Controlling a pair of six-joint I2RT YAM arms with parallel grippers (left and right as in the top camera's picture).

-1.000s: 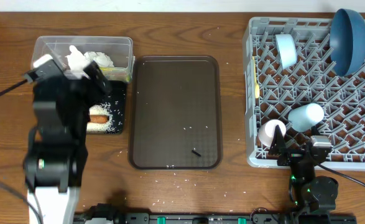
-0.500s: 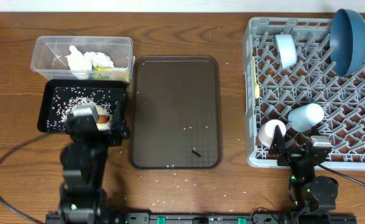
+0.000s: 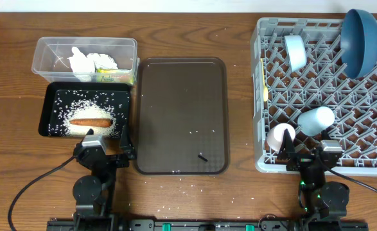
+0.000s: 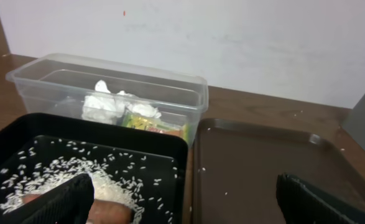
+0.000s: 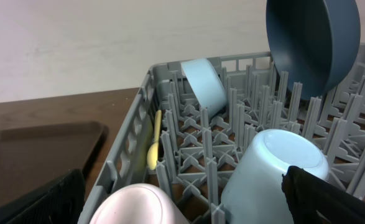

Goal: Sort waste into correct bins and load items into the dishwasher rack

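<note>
The clear tub (image 3: 85, 46) holds crumpled tissue (image 3: 80, 61) and a yellow-green wrapper (image 4: 157, 124). In front of it the black tray (image 3: 52, 102) carries rice (image 3: 79, 106) and the carrot piece (image 3: 90, 121). My left gripper (image 3: 103, 153) is open at the tray's near edge, its jaws (image 4: 185, 208) wide with nothing between them. The grey rack (image 3: 368, 138) holds the blue plate (image 3: 359, 38), light blue cup (image 3: 295, 51), pale bowl (image 3: 316, 120), pink cup (image 3: 280, 136) and yellow spoon (image 5: 154, 149). My right gripper (image 3: 309, 157) is open over the rack's front part, empty.
A brown serving tray (image 3: 182, 96) lies between bins and rack, with a small dark speck (image 3: 202, 156) and a few grains on it. Stray rice dots the wooden table (image 3: 188, 189) near the front. A white wall stands behind the table.
My left arm has pulled back from above the bins to the black tray's near edge, uncovering the tray with its rice and carrot. The right arm has not moved.
</note>
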